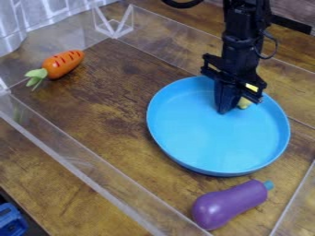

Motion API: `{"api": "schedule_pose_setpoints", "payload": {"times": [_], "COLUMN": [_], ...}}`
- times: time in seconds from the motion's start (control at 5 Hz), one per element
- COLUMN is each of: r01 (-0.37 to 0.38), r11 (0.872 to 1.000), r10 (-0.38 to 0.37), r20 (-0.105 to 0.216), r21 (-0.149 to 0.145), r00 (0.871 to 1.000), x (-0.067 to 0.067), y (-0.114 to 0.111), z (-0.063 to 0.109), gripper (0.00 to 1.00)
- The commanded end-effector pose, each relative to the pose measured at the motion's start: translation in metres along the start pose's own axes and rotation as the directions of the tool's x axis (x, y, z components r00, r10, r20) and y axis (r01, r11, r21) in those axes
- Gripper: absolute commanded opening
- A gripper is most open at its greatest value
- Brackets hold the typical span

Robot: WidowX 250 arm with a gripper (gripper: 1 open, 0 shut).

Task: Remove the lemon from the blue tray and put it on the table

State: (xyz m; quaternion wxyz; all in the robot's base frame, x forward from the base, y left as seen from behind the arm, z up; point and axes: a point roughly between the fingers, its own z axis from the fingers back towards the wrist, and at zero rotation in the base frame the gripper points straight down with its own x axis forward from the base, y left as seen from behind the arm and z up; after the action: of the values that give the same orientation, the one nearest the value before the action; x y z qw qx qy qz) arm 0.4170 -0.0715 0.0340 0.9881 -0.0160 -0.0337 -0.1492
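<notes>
So your lemon [252, 89] is over at the far edge of the blue tray [215, 143], up toward the top right of the picture. You only get little bits of yellow there, because the black gripper [227, 105] is right in front of it and hides most of it. From this angle I can't tell if the lemon sits flat in the dish or is up against the rim.

As for your fingers, they're clenched, with the tips down by that same far edge, inside the tray's outline. They look super close to the lemon, but honestly I can't tell whether they've pinched any of it or are just beside it. The black arm [244, 28] comes down from the top of the frame to that spot.

Your tray is on the brown wooden table [110, 101], and you can see a lot of bare blue in the middle and toward the camera. The purple eggplant [230, 206] is on the wood near the tray, on the camera side, lying at a slant. The orange carrot [62, 64] is well apart from all that, way over on the left, green top pointing down-left. You've also got a clear acrylic wall [92, 157] cutting diagonally across the lower left, plus something blue [13, 221] poking into the bottom left corner.
</notes>
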Motion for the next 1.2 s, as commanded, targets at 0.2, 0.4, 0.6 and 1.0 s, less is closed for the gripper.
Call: {"api": "schedule_pose_setpoints", "payload": {"times": [0.2,0.4,0.6,1.0], "r01": [0.142,0.149,0.148,0.070], "r11": [0.989,0.988,0.987,0.990], "r10": [-0.145,-0.153,-0.154,-0.087], "r20": [0.109,0.109,0.114,0.137], "r21": [0.034,0.048,0.065,0.123], "r00": [0.983,0.982,0.981,0.987], "x": [0.018,0.018,0.019,0.026], "y": [-0.017,-0.016,-0.014,0.014], "z": [0.049,0.060,0.074,0.116], "gripper": [0.00,0.00,0.00,0.00]}}
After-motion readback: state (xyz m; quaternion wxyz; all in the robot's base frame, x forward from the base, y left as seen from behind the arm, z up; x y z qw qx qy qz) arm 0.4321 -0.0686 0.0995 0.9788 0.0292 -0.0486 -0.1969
